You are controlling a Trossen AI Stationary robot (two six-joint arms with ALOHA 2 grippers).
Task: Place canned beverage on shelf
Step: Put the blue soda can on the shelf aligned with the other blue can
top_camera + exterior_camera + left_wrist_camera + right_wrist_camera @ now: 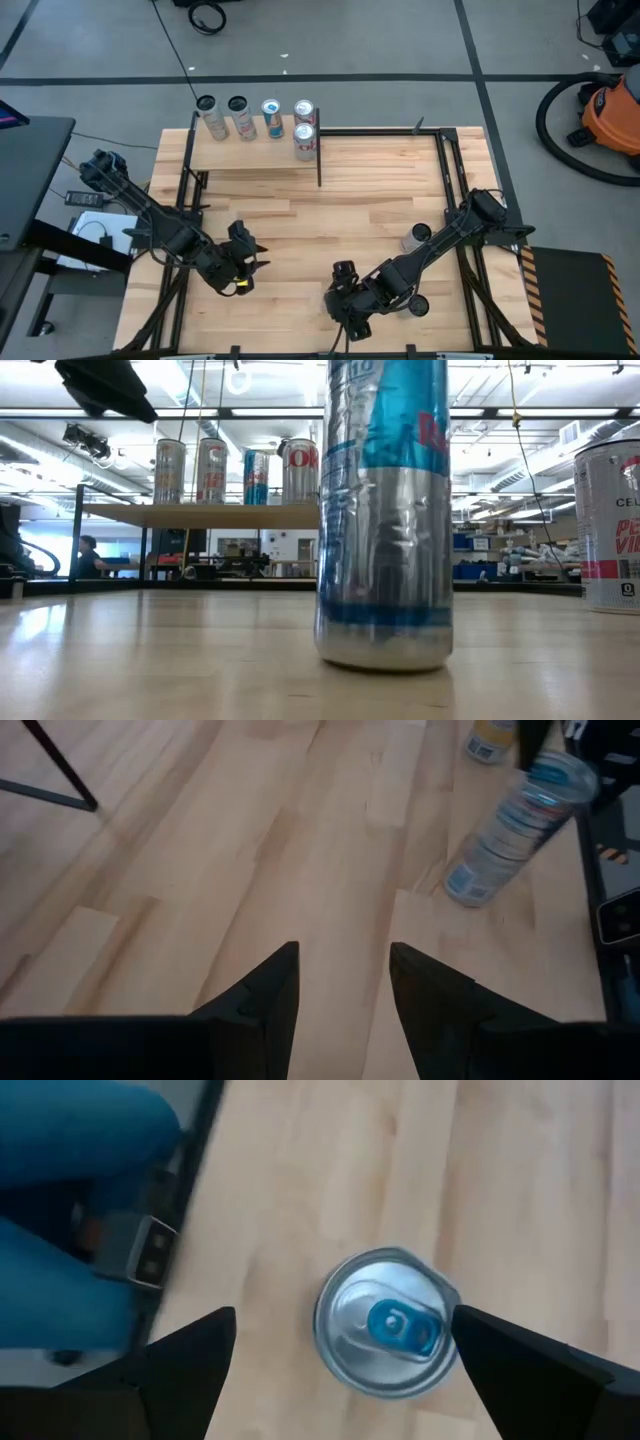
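Note:
A silver-and-blue can point(385, 1335) stands upright on the tabletop near the front edge and fills the middle of the low view point(385, 510). My right gripper point(340, 1320) point(345, 300) hovers over it, open wide and pointing steeply down, one finger on each side of the can's top. I see no contact. In the high view the gripper hides this can. My left gripper point(245, 262) point(340, 970) is open above bare wood at the front left, with nothing between its fingers. The shelf point(250, 155) at the far left carries several upright cans point(272, 118).
Two more cans stand on the table's right part point(415, 238) point(418, 305); one shows white at the right of the low view point(610, 525). The shelf's thin black rods point(319, 160) rise at its corners. Bare wood lies between the grippers and the shelf.

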